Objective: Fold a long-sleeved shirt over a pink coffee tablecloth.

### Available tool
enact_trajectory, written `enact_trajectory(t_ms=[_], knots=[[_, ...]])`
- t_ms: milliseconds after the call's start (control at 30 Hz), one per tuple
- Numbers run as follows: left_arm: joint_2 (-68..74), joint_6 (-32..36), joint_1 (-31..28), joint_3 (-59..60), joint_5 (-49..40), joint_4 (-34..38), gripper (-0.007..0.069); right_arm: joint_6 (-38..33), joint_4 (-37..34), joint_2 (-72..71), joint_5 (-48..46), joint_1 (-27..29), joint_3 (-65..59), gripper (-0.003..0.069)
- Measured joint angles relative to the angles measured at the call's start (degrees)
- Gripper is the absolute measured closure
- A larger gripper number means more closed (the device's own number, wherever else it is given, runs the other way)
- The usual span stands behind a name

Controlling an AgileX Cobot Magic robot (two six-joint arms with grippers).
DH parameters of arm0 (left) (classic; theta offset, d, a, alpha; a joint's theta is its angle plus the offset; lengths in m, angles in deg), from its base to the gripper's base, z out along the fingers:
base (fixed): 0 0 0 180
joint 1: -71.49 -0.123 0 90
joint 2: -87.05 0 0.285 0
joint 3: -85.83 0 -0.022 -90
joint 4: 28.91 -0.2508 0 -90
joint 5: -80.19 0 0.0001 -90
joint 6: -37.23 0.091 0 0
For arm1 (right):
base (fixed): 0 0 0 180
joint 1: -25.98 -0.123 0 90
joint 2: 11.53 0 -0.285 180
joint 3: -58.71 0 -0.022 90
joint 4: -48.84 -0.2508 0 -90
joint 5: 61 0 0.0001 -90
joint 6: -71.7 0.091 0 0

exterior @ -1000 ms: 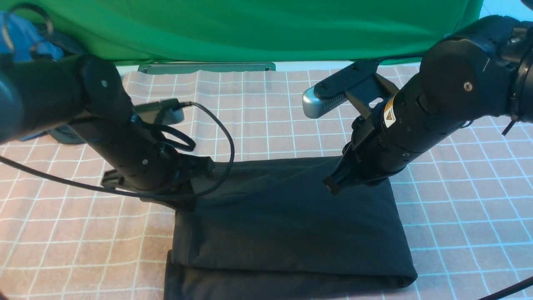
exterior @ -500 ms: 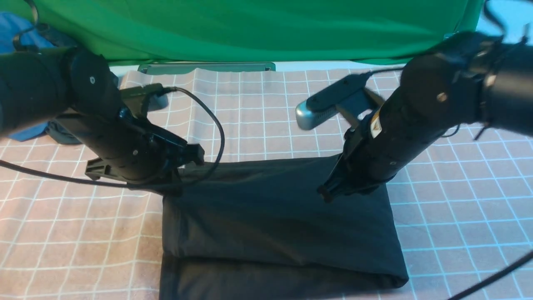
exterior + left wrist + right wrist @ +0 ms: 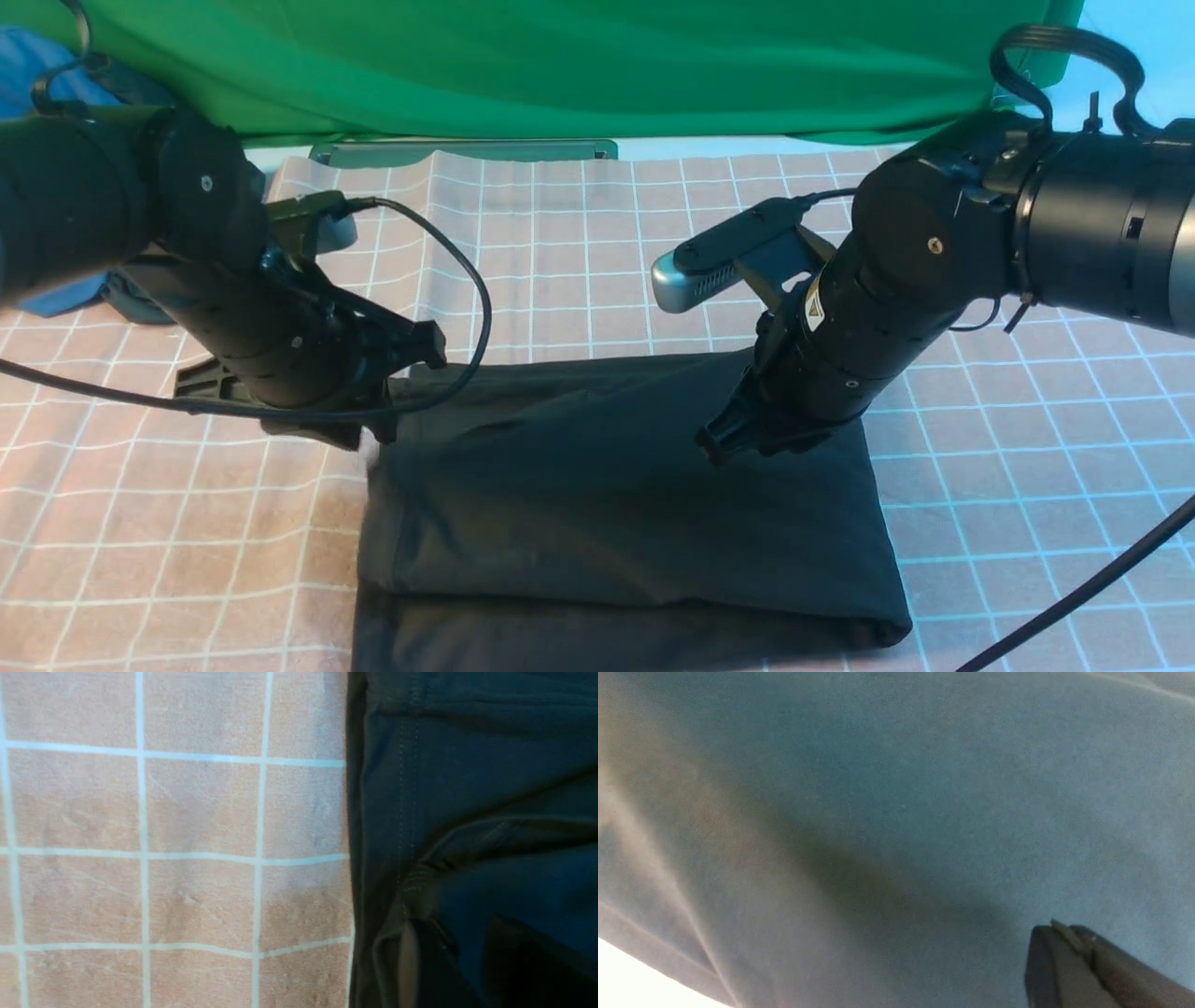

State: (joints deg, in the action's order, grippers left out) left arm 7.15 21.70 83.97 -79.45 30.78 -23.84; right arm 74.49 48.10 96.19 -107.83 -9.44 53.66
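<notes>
Left claw (image 3: 378, 439) tips hidden behind its own black wrist in front view; jaw gap unreadable; left wrist view shows dark blurred finger shapes (image 3: 528, 970) cut by the frame edge; folded black soft-knit long-sleeved shirt (image 3: 616, 504) cut off at the bottom edge, nearer than both claws; right wrist view blurred, shirt fabric a grey-blue smear (image 3: 896, 812) beside the right claw (image 3: 1069, 947); shirt logo and label not visible.

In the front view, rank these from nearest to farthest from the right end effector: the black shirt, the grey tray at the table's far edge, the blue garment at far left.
1. Black shirt: directly under the right end effector.
2. Grey tray: far edge, centre-left.
3. Blue garment: far left corner, behind the left arm.
</notes>
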Motion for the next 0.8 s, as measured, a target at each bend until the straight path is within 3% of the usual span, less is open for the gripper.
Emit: enact_trajectory(t_ms=[133,267,367,400,500,567,800], knots=[[0.00,-0.97,0.00,-0.31,-1.67,-1.58,0.0246,-1.06,0.00,-0.20,-2.89,0.00,0.00,0.0624],[0.00,-0.43,0.14,-2.18,-2.49,-0.92,0.0237,-1.50,0.27,-2.21,-4.42,0.00,0.00,0.0624],[0.00,1.84,1.32,-2.94,-2.54,1.06,0.0299,-1.98,0.36,-4.34,-5.44,0.00,0.00,0.0624],[0.00,3.38,3.17,-2.96,-2.42,2.89,0.0384,-3.33,0.34,-6.10,-7.18,0.00,0.00,0.0624],[0.35,4.40,8.00,-2.96,-0.99,3.93,0.0533,-5.02,0.39,-7.92,-9.70,0.39,0.00,0.0624],[0.90,4.45,10.03,-2.96,1.23,4.08,0.0582,-5.47,0.27,-8.39,-10.27,1.02,0.00,0.0624],[4.46,3.79,11.74,-4.91,7.54,3.78,0.0608,-5.89,0.38,-8.51,-11.52,5.30,0.00,0.0624]])
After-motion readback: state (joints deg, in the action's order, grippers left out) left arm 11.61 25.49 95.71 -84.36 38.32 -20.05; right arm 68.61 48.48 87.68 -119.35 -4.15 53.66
